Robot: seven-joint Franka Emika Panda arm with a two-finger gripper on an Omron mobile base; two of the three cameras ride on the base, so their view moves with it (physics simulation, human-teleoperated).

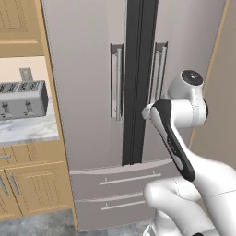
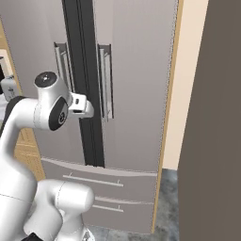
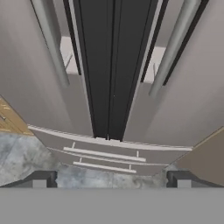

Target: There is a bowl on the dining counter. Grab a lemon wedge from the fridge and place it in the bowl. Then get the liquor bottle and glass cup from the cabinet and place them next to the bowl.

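White arm (image 1: 177,138) rises bent, its hand aimed at the grey fridge (image 1: 92,69). The gripper (image 3: 111,179) hangs spread wide, empty, facing the closed doors' central seam.

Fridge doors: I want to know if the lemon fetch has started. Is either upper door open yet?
No. In the left base view both upper doors of the fridge sit flush, their handles side by side at the dark centre seam.

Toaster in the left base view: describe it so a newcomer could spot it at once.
Start at the tall grey fridge with two vertical door handles. Left of it, past the wooden side panel, a pale marble counter sits over wooden cabinets. The toaster stands on that counter: a silver box with dark slots on top, the one metal appliance among wood.
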